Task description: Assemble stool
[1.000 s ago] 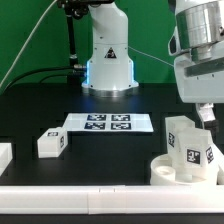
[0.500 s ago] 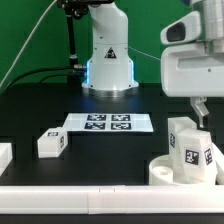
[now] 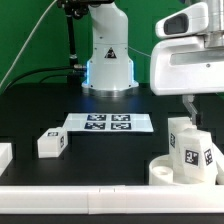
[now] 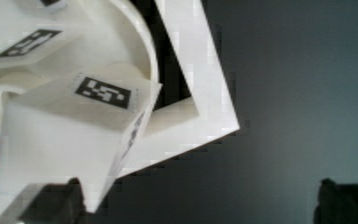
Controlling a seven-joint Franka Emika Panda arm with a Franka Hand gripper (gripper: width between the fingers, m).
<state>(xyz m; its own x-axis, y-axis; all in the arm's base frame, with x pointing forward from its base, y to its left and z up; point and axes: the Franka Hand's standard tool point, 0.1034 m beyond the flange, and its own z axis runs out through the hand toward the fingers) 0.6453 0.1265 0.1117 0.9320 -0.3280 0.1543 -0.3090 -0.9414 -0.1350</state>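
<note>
The stool's round white seat (image 3: 165, 172) lies at the front of the exterior view's right. Blocky white legs (image 3: 193, 150) with square tags stand upright on it. One loose tagged leg (image 3: 52, 143) lies on the black table at the left. My gripper (image 3: 191, 110) hangs just above and behind the upright legs, touching nothing. In the wrist view the gripper (image 4: 202, 205) is open and empty, with dark fingertips (image 4: 51, 203) at both lower corners. The white tagged legs (image 4: 87, 95) fill that view beside the jaws.
The marker board (image 3: 108, 123) lies flat at mid-table in front of the robot base (image 3: 108, 60). A white border block (image 3: 4, 155) sits at the exterior view's left edge. A long white border (image 3: 90, 198) runs along the front.
My gripper has moved steadily toward the exterior view's left, staying above the upright legs. The upright legs have shifted slightly.
</note>
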